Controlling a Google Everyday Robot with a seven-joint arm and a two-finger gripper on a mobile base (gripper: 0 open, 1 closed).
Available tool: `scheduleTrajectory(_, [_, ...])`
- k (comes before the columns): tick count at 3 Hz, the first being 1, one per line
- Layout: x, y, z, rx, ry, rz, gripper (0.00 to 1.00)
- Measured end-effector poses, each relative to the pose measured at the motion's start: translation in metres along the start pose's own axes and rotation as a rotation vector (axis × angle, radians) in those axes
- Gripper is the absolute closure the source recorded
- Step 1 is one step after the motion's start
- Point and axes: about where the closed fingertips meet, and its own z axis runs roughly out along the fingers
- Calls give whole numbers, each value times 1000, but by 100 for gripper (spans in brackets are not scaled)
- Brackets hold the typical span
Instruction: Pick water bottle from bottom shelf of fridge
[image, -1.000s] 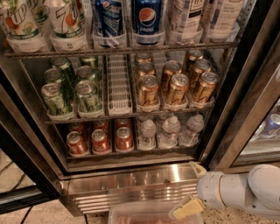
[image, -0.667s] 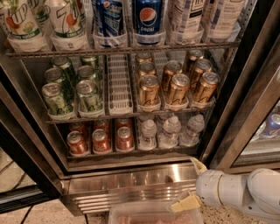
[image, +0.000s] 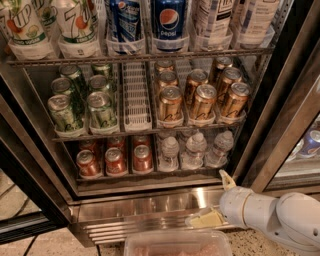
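The fridge (image: 295, 95) stands open in front of me. Its bottom shelf (image: 150, 178) holds several small clear water bottles with white caps on the right. My gripper (image: 214, 199) is at the end of the white arm at the lower right, below the shelf and in front of the steel base (image: 145, 207). Its two cream fingers are spread apart and hold nothing. It is below and slightly right of the bottles, touching none.
Red-orange cans (image: 115, 161) fill the left of the bottom shelf. Green cans (image: 80, 102) and gold cans (image: 200, 100) sit on the rack above, with 7UP and Pepsi bottles (image: 169, 20) above that. A clear plastic container (image: 175, 243) lies at the bottom edge.
The gripper has risen a little towards the bottom shelf, with its fingers still spread. Nothing in the fridge has moved.
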Motion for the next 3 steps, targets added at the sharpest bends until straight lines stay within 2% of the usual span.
scheduleTrajectory(1, [-13,-17,4,63,-7,-4,0])
scheduleTrajectory(2, [-25,-22,6,35,51,-17,0])
scheduleTrajectory(3, [-16,-25,12,13,82,2,0])
